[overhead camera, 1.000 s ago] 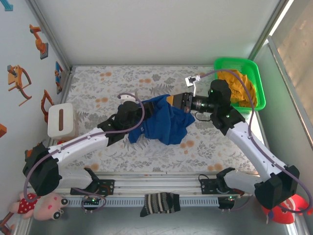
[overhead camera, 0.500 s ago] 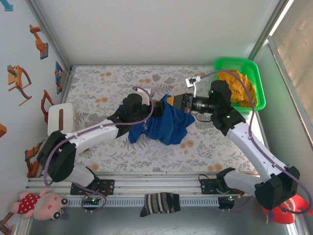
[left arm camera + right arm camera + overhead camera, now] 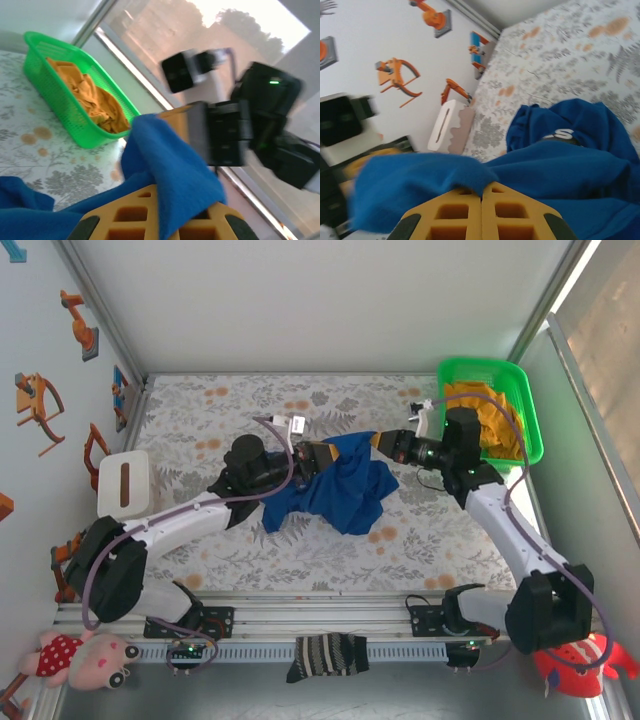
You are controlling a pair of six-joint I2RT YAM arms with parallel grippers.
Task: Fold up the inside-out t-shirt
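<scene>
The royal-blue inside-out t-shirt [image 3: 340,488] lies crumpled in the middle of the floral table, its upper edge lifted between the two grippers. My left gripper [image 3: 322,454] is shut on the left part of that edge; in the left wrist view blue cloth [image 3: 170,165] runs up out of the closed yellow fingers [image 3: 159,195]. My right gripper [image 3: 383,443] is shut on the right part of the edge. In the right wrist view a fold of the t-shirt [image 3: 560,165] is pinched at the gripper [image 3: 481,192].
A green basket [image 3: 480,365] with an orange-yellow cloth [image 3: 492,415] stands at the back right, also visible from the left wrist as the basket [image 3: 65,112]. A white slotted box [image 3: 125,485] sits at the left. A striped sock [image 3: 325,655] hangs on the front rail.
My left gripper swung right to the shirt's upper edge and shut on it. The right gripper drew slightly right, keeping its grip, and the cloth now spans between them.
</scene>
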